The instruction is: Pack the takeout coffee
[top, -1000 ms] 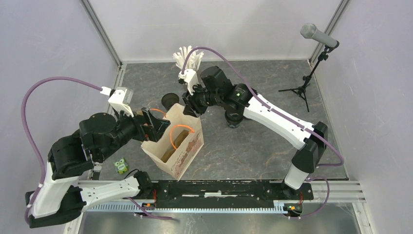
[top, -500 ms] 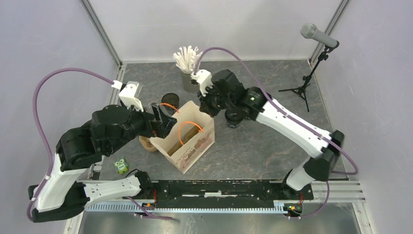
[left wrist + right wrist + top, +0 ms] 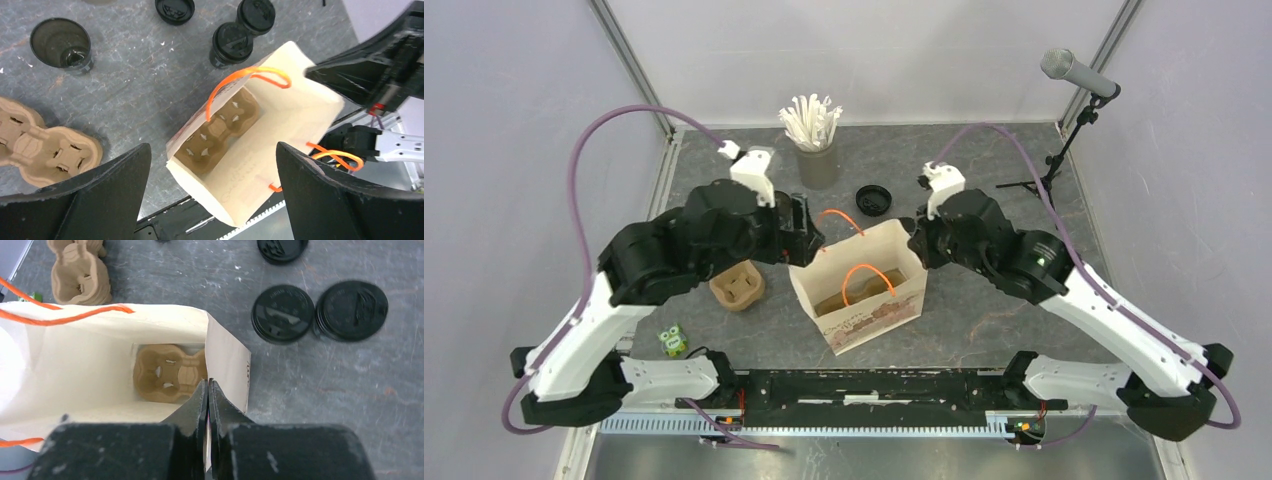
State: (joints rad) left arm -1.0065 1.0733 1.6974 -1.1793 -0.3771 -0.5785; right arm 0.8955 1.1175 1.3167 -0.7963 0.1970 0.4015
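I'm looking down on a grey, marbled table [image 3: 984, 190]. A paper bag [image 3: 874, 312] with orange handles stands upright near the middle, mouth up. To the bag's left rests a stack of brown pulp cup carriers [image 3: 737, 287]. Toward the far edge stands a grey cup of white straws [image 3: 817, 165], with a loose black lid [image 3: 873, 200] lying to its right. Two lidded black cups [image 3: 283, 313] stand side by side near the bag, and an open black cup [image 3: 61, 42] stands apart from them. A microphone tripod [image 3: 1036, 185] stands at the far right. A small green cube [image 3: 671, 340] sits by the near left corner.

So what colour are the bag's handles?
The handles are orange; the left wrist view shows them best.
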